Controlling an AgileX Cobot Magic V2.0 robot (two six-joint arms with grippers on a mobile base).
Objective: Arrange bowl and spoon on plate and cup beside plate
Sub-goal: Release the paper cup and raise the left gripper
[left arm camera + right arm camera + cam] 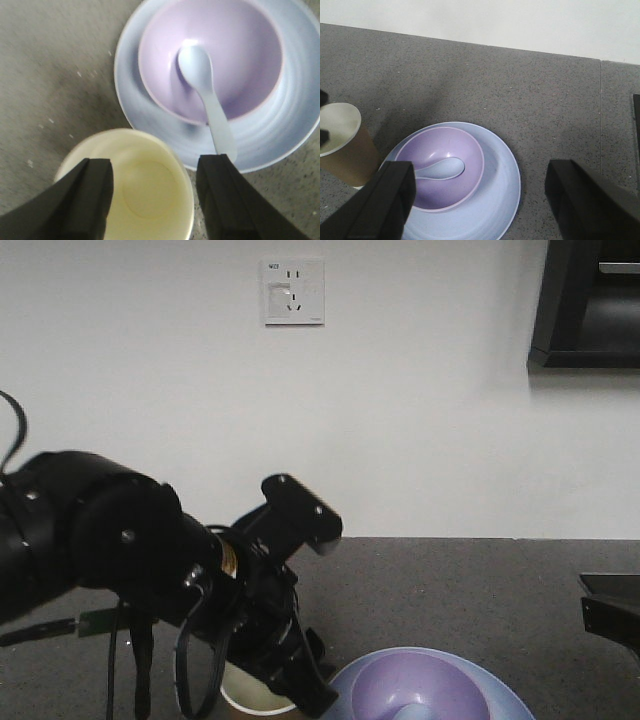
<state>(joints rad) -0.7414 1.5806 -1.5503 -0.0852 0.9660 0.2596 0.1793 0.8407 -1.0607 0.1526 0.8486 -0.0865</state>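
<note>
The plate (495, 200) is lying flat on the dark speckled worktop (530, 95), and the bowl (465, 150) is sitting upright inside it, pushed toward the cup's side so that a wider band of plate is showing on the other side. The spoon (440, 170) is resting in the bowl with its scoop down on the bowl's floor; in the left wrist view its handle (220, 132) is running up over the bowl's rim and hanging above the plate. The cup (342, 145) is standing upright on the worktop just beside the plate, mouth up, with nothing showing inside it. The left gripper (152, 200) is hovering at the cup with its fingers (85, 200) spread apart, one over the cup's rim on the far side from the plate and the other over the gap where cup and plate are meeting; whether either finger is touching the cup is not clear. In the front view the left arm (110, 540) is reaching down to the cup at the bottom edge. The right gripper (480, 205) is hanging off to the right of the plate and bowl, its fingers (585, 200) wide apart and holding nothing. A white wall (420, 410) with a socket (293, 291) is rising behind the worktop.
</note>
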